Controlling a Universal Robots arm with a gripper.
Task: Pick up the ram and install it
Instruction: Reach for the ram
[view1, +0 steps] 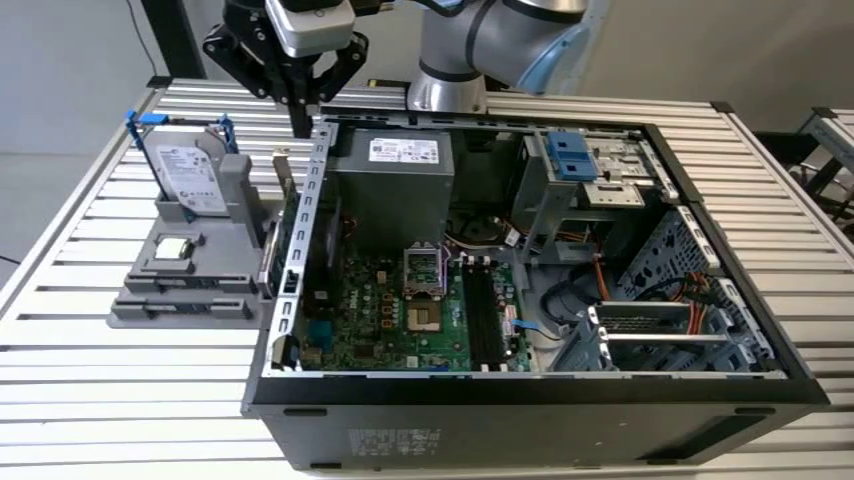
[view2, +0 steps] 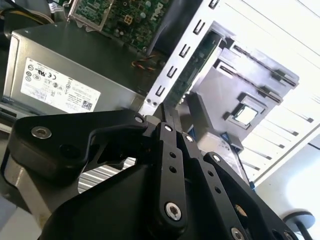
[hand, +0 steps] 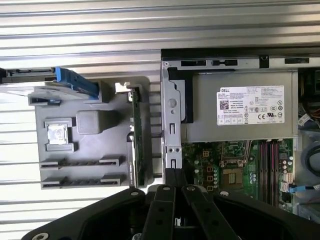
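Gripper (view1: 306, 126) hangs over the rear corner of the computer case (view1: 534, 400), fingers pressed together with nothing between them. An expansion card stands on its long edge in the slot of the grey holder (hand: 90, 155) nearest the case. The card is just beside the case's side wall (hand: 171, 115) and not lifted.

Risks, as we judge them:
- The expansion card sits tight beside that sheet-metal wall, so a finger coming down on the case side could strike the wall's rim rather than slip beside the board.
- A thin stick gripped off-centre could tilt in the pads.
- At the memory slots (view1: 482, 320), beside the processor socket (view1: 422, 275), a skewed board could jam or bend rather than seat.

Views:
- The first wrist view looks straight down and gives us the narrow gap between expansion card and wall, plus the processor chip (hand: 56, 135) in its pocket.
- The exterior view adds the gripper's height above the holder and the hard drive (view1: 187, 175) propped upright.
- The second wrist view shows the expansion card's green face running along the perforated wall.
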